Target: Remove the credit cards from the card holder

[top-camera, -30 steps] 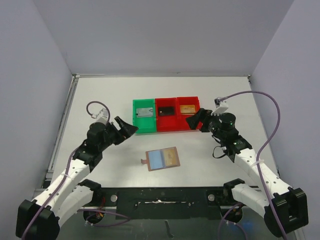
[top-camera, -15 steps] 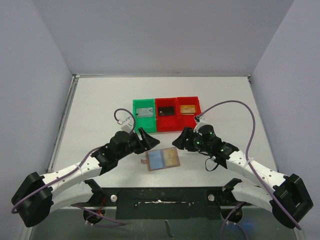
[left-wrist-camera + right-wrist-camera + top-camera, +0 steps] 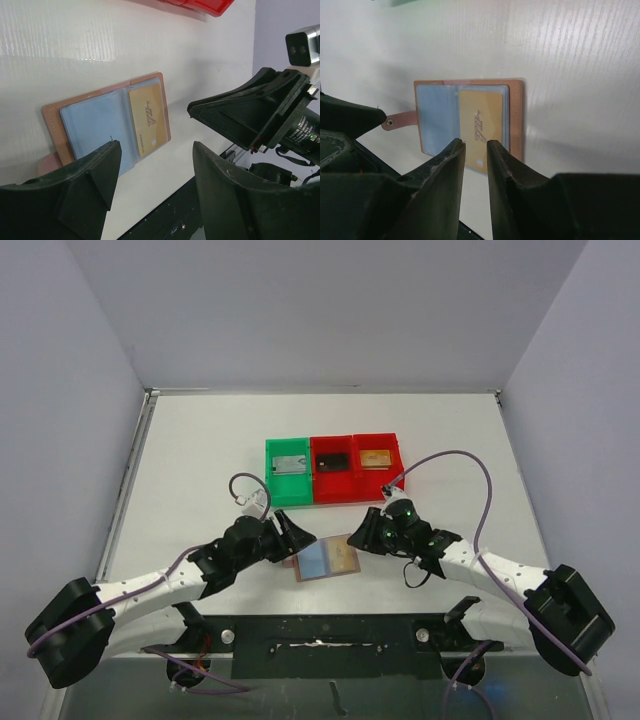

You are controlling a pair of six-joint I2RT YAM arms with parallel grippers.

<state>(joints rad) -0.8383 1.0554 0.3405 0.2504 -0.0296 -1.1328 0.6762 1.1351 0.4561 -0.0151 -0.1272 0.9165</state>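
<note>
The brown card holder (image 3: 318, 562) lies open and flat on the table, light-blue lining up, with a gold credit card (image 3: 343, 558) in its right pocket. My left gripper (image 3: 300, 536) hovers at its left edge, jaws wide apart and empty. My right gripper (image 3: 358, 537) hangs at its upper right corner. In the left wrist view the card holder (image 3: 95, 120) and card (image 3: 149, 119) lie just beyond my left gripper (image 3: 156, 145). In the right wrist view my right gripper (image 3: 475, 143) shows a narrow gap over the card (image 3: 482, 117), holding nothing.
A green bin (image 3: 290, 490) with a silver card and two red bins (image 3: 336, 485) (image 3: 378, 478) with a dark and an orange card stand in a row behind the holder. The holder's snap tab (image 3: 395, 121) sticks out to the left. The black base rail (image 3: 320, 635) runs close in front.
Both arms have come down and inward from beside the bins to the card holder. Both grippers have narrowed, the right one far more than the left.
</note>
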